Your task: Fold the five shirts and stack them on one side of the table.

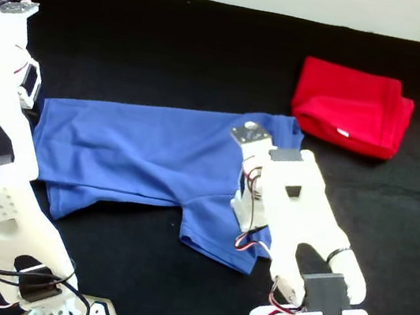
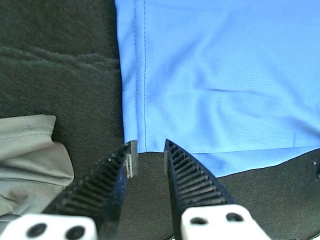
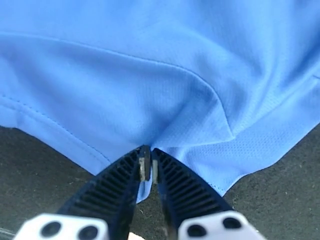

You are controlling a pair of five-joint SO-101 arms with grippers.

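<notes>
Fingers (image 3: 175, 185) of our right gripper (image 3: 148, 167) are sitting almost shut, and we are pinching a raised fold of the blue shirt (image 1: 146, 155) between their tips, close to one edge of the cloth. On our left gripper (image 2: 148, 157) the fingers (image 2: 192, 175) are standing a little apart and gripping nothing, their tips hanging just at a corner of the shirt's stitched hem. The blue shirt is lying spread out, partly creased, across the middle of the black counter (image 1: 173, 40). A folded red shirt (image 1: 354, 108) is resting right beside it, toward the far right of the counter. We are also seeing a grey cloth (image 2: 30, 150) lying on the counter near our left gripper.
</notes>
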